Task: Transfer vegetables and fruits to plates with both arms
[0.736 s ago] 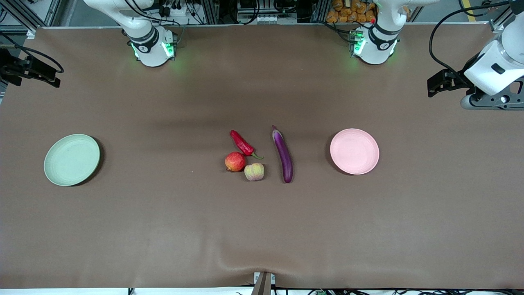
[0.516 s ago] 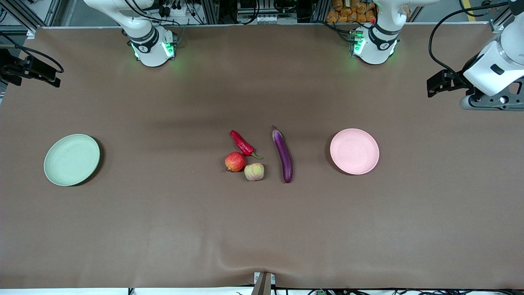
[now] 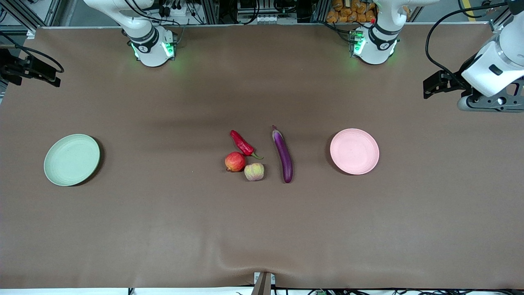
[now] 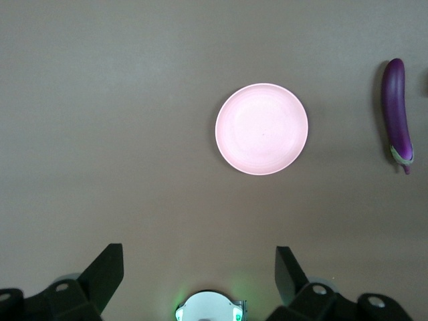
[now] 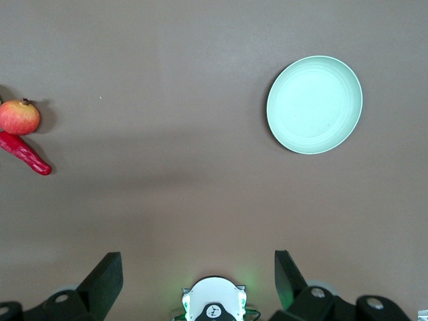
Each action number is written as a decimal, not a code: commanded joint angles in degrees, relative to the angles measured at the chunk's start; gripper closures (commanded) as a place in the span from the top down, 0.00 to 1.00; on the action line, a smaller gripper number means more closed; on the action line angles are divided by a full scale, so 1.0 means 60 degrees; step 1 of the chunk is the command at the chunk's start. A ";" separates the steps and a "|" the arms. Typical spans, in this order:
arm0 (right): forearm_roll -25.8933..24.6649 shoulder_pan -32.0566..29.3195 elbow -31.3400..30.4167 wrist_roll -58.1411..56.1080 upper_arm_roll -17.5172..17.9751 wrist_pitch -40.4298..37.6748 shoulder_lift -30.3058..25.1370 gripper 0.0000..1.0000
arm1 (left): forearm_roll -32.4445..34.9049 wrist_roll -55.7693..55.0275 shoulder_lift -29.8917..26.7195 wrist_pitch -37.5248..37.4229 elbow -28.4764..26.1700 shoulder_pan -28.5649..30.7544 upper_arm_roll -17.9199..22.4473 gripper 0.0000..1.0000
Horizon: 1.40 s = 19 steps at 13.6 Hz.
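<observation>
The purple eggplant, the red chili pepper, the red fruit and the pale yellow-green fruit lie together at the table's middle. The pink plate lies toward the left arm's end and the pale green plate toward the right arm's end; both hold nothing. My left gripper is open and empty, high over the table near the pink plate, with the eggplant off to one side. My right gripper is open and empty, high up near the green plate.
A brown cloth covers the table. The two green-lit arm bases stand along the edge farthest from the front camera. The left arm's wrist shows at that end's edge.
The left arm's wrist has shifted slightly toward the table's middle. The right arm, the produce and the plates have not moved.
</observation>
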 commanded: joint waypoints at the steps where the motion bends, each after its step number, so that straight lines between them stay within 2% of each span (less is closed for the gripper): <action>1: 0.0068 -0.0107 0.0073 -0.0011 0.0044 -0.0109 0.0010 1.00 | -0.0122 -0.0086 0.0228 -0.0136 0.0380 -0.0013 -0.0003 1.00; 11: 0.0170 -0.0107 0.0058 -0.0011 0.0044 -0.0168 0.0010 1.00 | -0.0312 -0.0115 0.0667 0.0025 0.0336 0.0060 -0.0003 1.00; 13: 0.0170 -0.0092 0.0058 -0.0011 0.0044 -0.0168 0.0010 1.00 | -0.0327 -0.0174 0.1075 0.0229 0.0365 0.0061 -0.0003 1.00; 16: 0.0170 -0.0092 0.0058 -0.0011 0.0044 -0.0226 0.0010 1.00 | -0.0385 -0.1529 0.1954 0.1455 0.0584 -0.0042 -0.0003 1.00; 19: 0.0170 -0.0092 0.0058 -0.0011 0.0044 -0.0255 0.0010 1.00 | -0.1261 -0.3916 0.2745 0.3155 0.0950 -0.0495 -0.0003 1.00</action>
